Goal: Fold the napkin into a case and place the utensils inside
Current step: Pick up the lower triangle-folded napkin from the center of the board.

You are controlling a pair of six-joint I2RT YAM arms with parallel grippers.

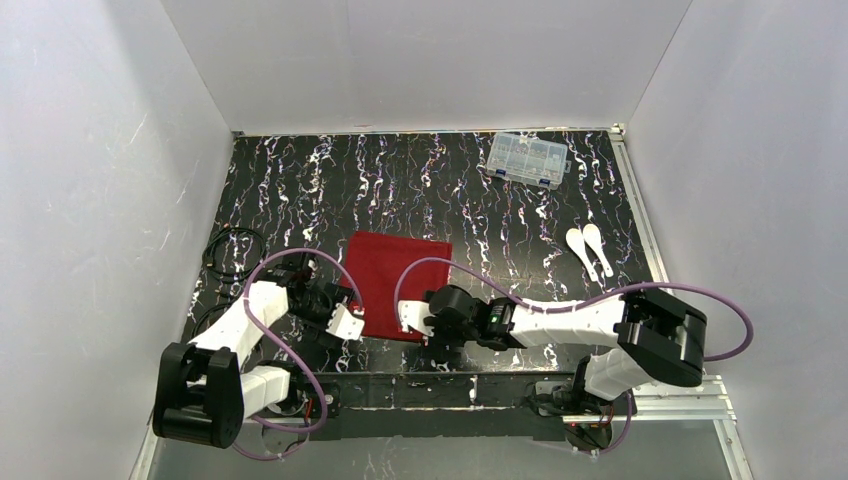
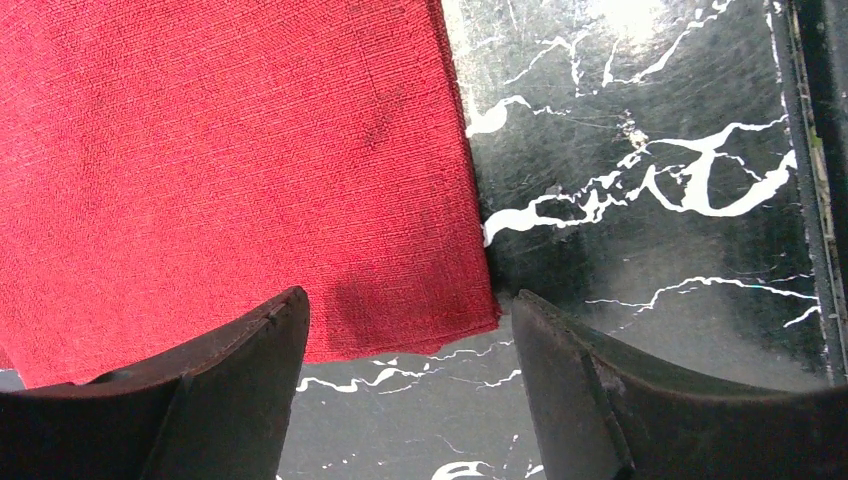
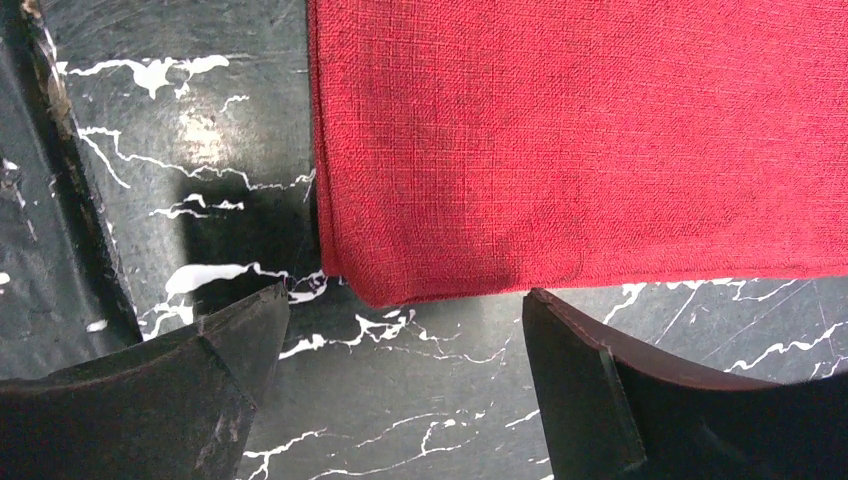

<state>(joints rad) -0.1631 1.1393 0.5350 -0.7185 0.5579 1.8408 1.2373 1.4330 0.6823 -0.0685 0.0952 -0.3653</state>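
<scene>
The deep red napkin lies flat on the black marbled table as a folded oblong, not a small pouch. My left gripper is open and empty at its near left corner. In the left wrist view that corner of the napkin lies between the fingertips of the left gripper. My right gripper is open and empty at the near right corner. In the right wrist view the napkin has its corner between the fingertips of the right gripper. Two white utensils lie side by side at the right.
A clear plastic compartment box stands at the back right. A coiled black cable lies at the left edge. A metal rail runs along the table's right side. White walls enclose three sides.
</scene>
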